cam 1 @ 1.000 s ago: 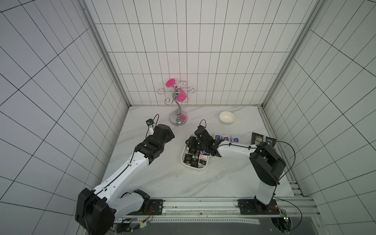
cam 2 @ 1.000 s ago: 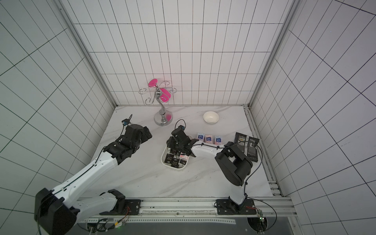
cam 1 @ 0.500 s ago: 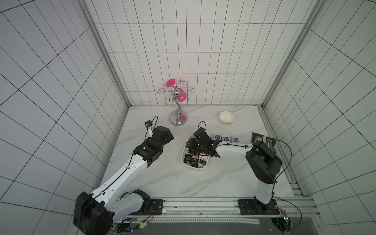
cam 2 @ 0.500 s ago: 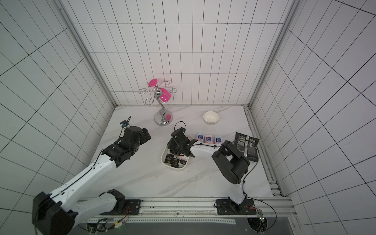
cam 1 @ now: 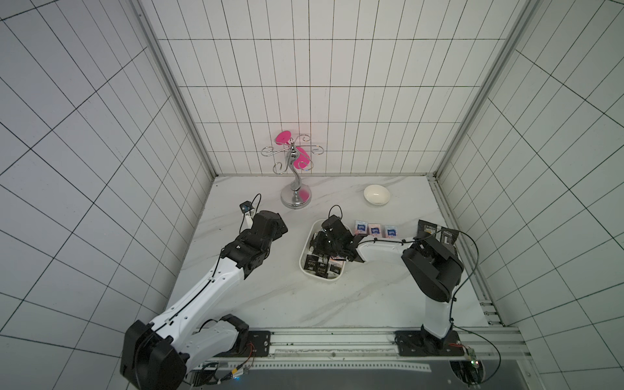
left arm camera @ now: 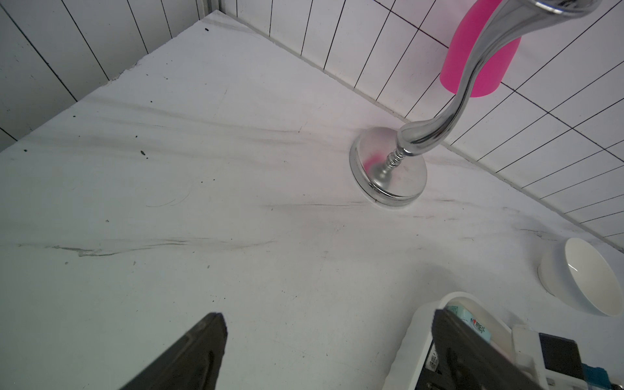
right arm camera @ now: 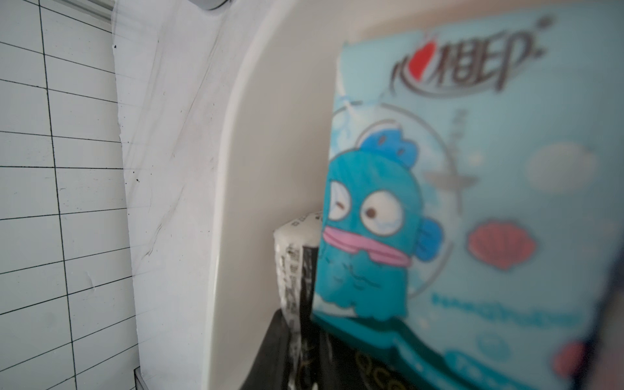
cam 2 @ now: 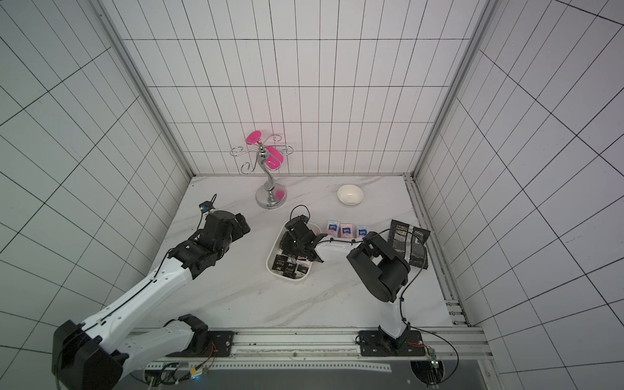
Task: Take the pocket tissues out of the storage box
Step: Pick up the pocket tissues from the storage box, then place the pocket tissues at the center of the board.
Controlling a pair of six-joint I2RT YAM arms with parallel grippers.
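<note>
Teal pack (right arm camera: 472, 202), right up against the right gripper, inside storage box (right arm camera: 270, 135).

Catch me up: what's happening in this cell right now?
The right gripper is down in the storage box, right up against a teal pack; whether it has gripped the pack cannot be told. Black packs lie in the box's near end. Three pale packs sit in a row on the table beside the box. The left gripper hovers open near the box, holding nothing.
</note>
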